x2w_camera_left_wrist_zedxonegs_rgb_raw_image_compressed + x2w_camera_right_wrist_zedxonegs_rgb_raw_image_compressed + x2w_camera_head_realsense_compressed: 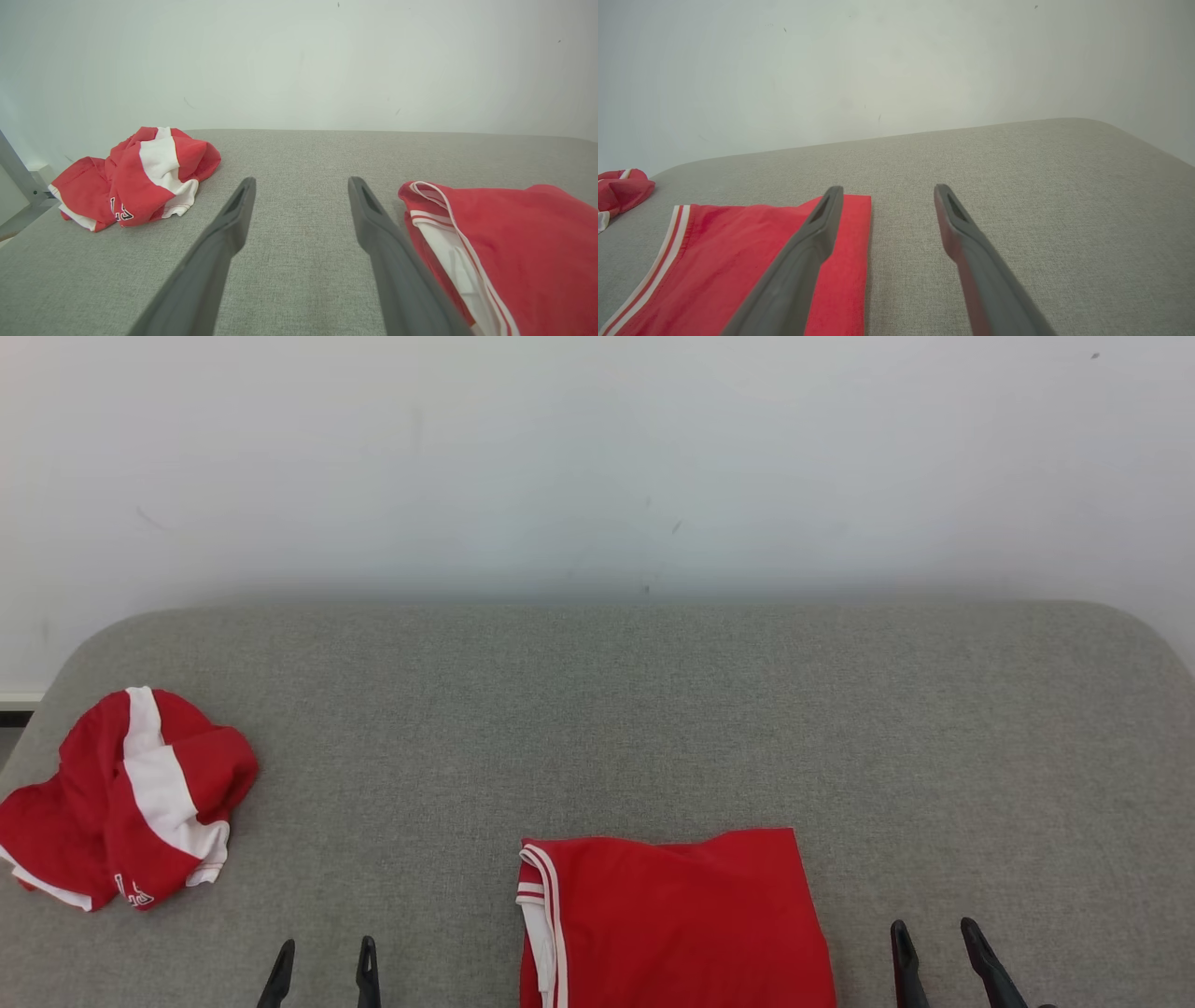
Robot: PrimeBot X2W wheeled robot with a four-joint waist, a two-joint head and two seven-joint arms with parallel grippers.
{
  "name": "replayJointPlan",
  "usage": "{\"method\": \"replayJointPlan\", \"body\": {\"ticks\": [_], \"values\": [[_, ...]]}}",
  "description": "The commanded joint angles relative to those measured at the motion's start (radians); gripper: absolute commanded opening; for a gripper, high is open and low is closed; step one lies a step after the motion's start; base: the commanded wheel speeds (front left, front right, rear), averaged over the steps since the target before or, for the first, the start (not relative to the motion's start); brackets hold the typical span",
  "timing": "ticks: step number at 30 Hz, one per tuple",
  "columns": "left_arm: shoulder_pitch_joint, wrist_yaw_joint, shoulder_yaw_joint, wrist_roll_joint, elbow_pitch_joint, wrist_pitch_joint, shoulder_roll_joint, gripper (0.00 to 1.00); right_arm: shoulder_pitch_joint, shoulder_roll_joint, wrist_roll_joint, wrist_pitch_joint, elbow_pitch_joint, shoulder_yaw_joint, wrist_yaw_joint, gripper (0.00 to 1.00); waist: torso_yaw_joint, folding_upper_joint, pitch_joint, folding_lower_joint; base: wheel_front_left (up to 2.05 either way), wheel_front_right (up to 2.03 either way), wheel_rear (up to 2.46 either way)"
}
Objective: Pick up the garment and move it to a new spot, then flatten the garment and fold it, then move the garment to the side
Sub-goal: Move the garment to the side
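Observation:
A red garment (677, 919) with white trim lies folded flat at the near middle of the grey padded table (653, 709). It also shows at the right of the left wrist view, garment (518, 247), and at the lower left of the right wrist view, garment (738, 261). My left gripper (325, 957) stands open to the left of it, nothing between its fingers (233, 224). To the garment's right, my right gripper (934, 938) is open and empty too, its left finger (817, 228) just right of the cloth's right edge.
A second red and white garment (126, 798) lies crumpled at the table's left edge, garment (140, 177). A white wall (597, 467) rises behind the table. A grey metal frame (18, 177) stands off the left edge.

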Motion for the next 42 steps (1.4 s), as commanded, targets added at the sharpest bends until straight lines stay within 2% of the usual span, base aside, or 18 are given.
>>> {"method": "replayJointPlan", "body": {"ticks": [1, 27, 34, 42], "values": [[0.009, 0.000, -0.001, 0.011, -0.003, -0.003, 0.000, 1.00, 0.002, 0.001, -0.003, 0.000, 0.003, 0.001, -0.002, 1.00, 0.001, 0.0000, 0.000, 0.0001, 0.00, 0.00, 0.00], [0.009, -0.006, 0.062, -0.007, -0.003, -0.003, 0.000, 1.00, -0.027, 0.001, 0.022, 0.000, 0.057, 0.008, -0.002, 1.00, 0.013, 0.0000, -0.007, 0.0001, 0.00, 0.00, 0.00], [0.002, -0.006, 0.059, -0.012, 0.002, -0.003, 0.000, 1.00, -0.125, 0.001, 0.009, 0.000, 0.179, 0.043, -0.002, 1.00, 0.019, 0.0000, -0.004, 0.0001, 0.00, 0.00, 0.00], [-0.013, -0.016, 0.047, -0.016, 0.013, -0.003, 0.000, 1.00, -0.317, 0.001, 0.014, 0.000, 0.513, 0.083, -0.002, 1.00, 0.054, 0.0000, 0.000, 0.0001, 0.00, 0.00, 0.00]]}}
